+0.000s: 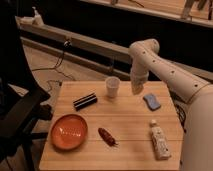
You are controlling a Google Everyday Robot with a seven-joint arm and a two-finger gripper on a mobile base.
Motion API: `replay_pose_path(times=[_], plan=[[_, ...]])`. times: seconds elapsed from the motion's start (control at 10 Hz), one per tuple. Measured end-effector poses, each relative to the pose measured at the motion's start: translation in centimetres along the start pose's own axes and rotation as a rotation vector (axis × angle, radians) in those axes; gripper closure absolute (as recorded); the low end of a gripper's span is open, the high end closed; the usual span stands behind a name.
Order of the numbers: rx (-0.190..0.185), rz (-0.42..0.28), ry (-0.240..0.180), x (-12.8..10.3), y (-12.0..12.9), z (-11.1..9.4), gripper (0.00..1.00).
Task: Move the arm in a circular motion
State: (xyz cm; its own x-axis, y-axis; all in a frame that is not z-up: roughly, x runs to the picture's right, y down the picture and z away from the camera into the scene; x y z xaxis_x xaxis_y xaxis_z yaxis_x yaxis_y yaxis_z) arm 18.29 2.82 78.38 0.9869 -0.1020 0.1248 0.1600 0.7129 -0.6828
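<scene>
The cream-white arm (165,70) of thick rounded segments comes in from the right edge, bends at an elbow (145,50) near the table's back, and points down. Its narrower tip with the gripper (135,90) hangs well above the back of the wooden table (125,120), between a white cup (112,87) on its left and a blue sponge (152,101) on its right. The gripper holds nothing that I can see.
On the table also lie a black box (85,101), an orange bowl (68,131), a small red-brown item (107,136) and a white bottle lying flat (159,139). A dark chair (20,115) stands at the left. A rail and cables run behind the table.
</scene>
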Motion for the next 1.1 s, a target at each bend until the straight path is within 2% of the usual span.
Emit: replay_pose_path(times=[0.1, 0.3, 0.4, 0.6, 0.8, 1.1], plan=[[0.020, -0.002, -0.026, 0.2, -0.3, 0.0, 0.91], [0.067, 0.002, -0.090, 0.0, -2.9, 0.5, 0.91], [0.086, 0.029, -0.101, 1.7, -4.3, 0.9, 0.91], [0.085, 0.077, -0.088, 4.7, -4.8, 1.3, 0.91], [0.071, 0.158, -0.054, 8.9, -2.6, 1.5, 0.91], [0.042, 0.247, -0.016, 10.4, 3.0, 1.6, 0.90]])
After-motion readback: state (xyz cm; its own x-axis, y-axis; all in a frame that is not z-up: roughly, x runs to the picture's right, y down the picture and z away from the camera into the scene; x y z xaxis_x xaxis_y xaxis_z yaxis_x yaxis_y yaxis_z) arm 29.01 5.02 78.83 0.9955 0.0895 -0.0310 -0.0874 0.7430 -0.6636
